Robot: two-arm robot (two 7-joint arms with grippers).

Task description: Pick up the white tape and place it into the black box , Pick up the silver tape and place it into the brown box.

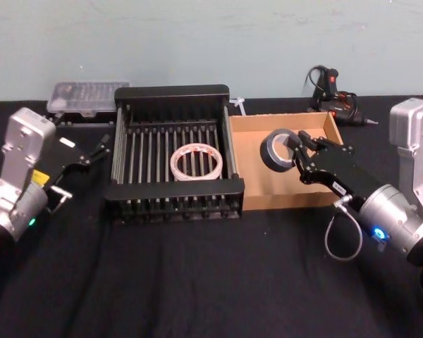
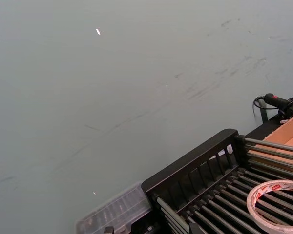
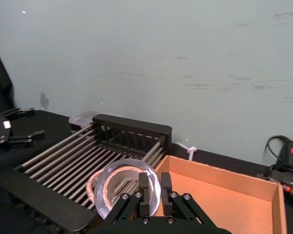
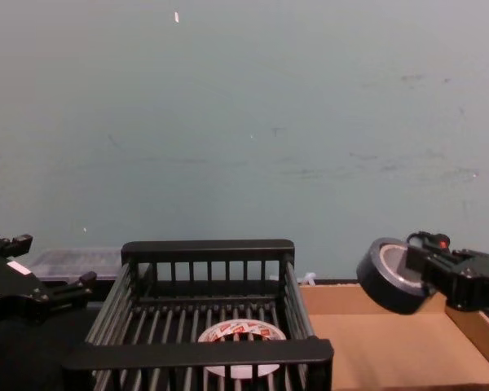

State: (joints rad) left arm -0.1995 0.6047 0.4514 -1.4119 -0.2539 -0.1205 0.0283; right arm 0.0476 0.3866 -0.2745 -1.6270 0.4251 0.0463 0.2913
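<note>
While gripped: silver tape [image 1: 277, 150] betw. right gripper [image 1: 293, 150] fingers.

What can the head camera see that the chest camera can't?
Head view alone: the whole black table from above, the brown box with all its walls, and a black tool with a cord by the back wall.

Chest view alone: a side-on look showing the silver tape held up above the brown box's floor.

Both: the white tape lying flat in the black box, the right gripper shut on the silver tape, and the left gripper open beside the black box.
</note>
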